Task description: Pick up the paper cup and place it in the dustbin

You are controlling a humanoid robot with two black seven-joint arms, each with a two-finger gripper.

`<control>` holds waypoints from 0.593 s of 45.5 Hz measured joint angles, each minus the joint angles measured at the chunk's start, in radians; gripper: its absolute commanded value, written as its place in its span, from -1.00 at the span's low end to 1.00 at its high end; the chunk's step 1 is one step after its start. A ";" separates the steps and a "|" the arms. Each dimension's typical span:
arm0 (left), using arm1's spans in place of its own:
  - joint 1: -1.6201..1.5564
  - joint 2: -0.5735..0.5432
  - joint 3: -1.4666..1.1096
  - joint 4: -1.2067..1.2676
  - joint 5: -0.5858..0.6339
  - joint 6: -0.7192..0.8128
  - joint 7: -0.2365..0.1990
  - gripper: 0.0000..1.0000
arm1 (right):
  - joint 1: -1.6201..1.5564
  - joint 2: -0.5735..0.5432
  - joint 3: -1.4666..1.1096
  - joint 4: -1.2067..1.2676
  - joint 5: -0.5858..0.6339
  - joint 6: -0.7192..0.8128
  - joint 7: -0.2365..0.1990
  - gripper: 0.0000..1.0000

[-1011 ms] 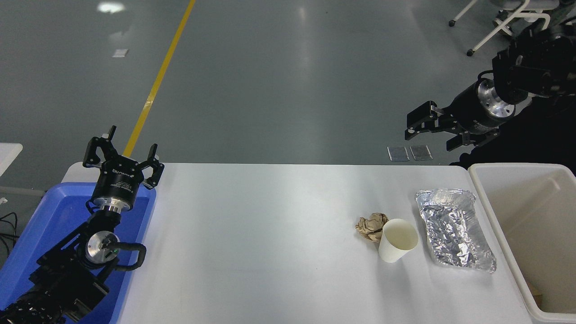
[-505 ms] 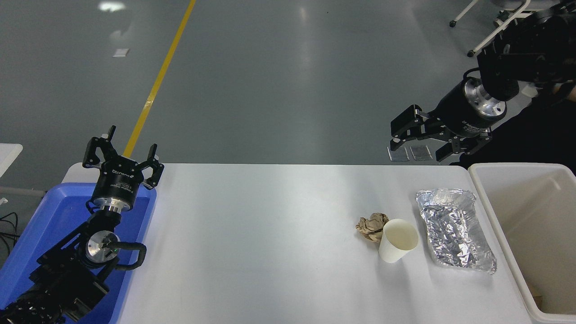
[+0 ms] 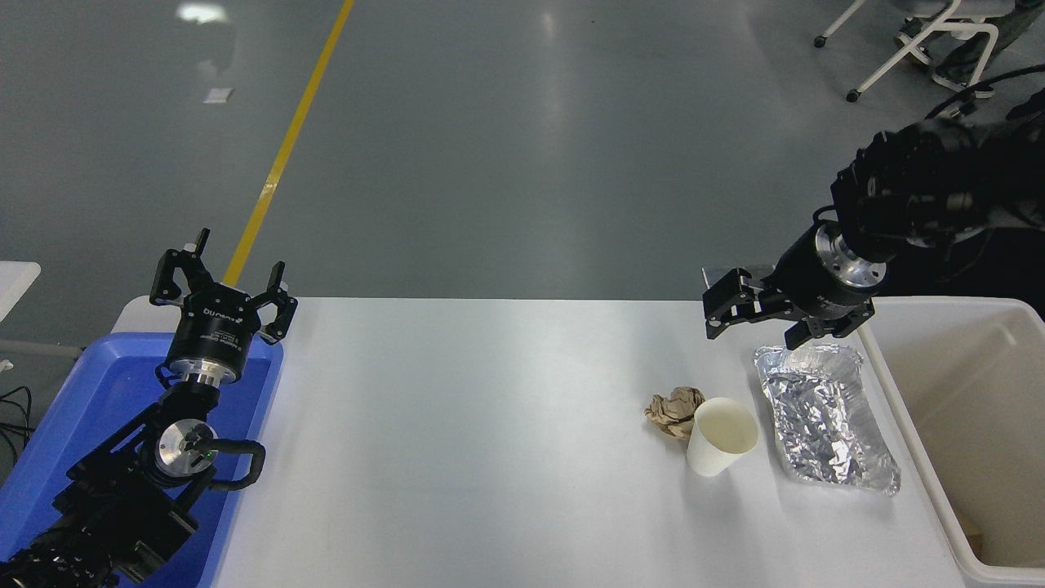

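The cream-white paper cup [image 3: 720,437] stands upright on the white table [image 3: 490,457], right of centre, with its round rim facing up. The off-white dustbin [image 3: 963,425] fills the right edge of the table. My right gripper [image 3: 755,318] is open with nothing in it. It hangs above the table's far edge, beyond the cup and well apart from it. At the lower left my left gripper [image 3: 222,284] stays parked and open over the blue tray.
A crumpled brown paper ball [image 3: 673,410] touches the cup's left side. A crinkled silver foil tray [image 3: 824,416] lies between the cup and the dustbin. The blue tray [image 3: 98,408] sits at the table's left end. Chair legs [image 3: 906,49] stand on the floor behind.
My right arm has come down and toward the table, bringing the open gripper from above the floor to just over the table's far edge. The cup and the left arm have not moved.
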 measured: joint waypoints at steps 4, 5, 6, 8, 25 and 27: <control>0.000 0.000 0.000 0.000 0.000 0.000 0.000 0.96 | -0.040 0.006 0.000 0.000 -0.002 -0.039 0.000 1.00; 0.000 0.000 0.000 0.000 0.000 0.000 0.000 0.96 | -0.052 0.007 -0.001 0.000 -0.003 -0.053 0.000 1.00; 0.000 0.000 0.000 0.000 0.000 0.000 0.000 0.96 | -0.061 0.008 -0.001 0.000 -0.004 -0.062 0.000 1.00; 0.000 0.000 0.000 0.000 0.000 0.000 0.000 0.96 | -0.078 0.010 -0.002 -0.001 -0.004 -0.083 0.000 0.99; 0.001 0.000 0.000 0.000 0.000 0.000 0.000 0.96 | -0.203 0.012 -0.022 -0.017 -0.044 -0.238 0.002 0.95; 0.001 0.000 0.000 0.000 0.000 0.000 0.000 0.96 | -0.215 0.012 -0.022 -0.021 -0.046 -0.254 0.002 0.93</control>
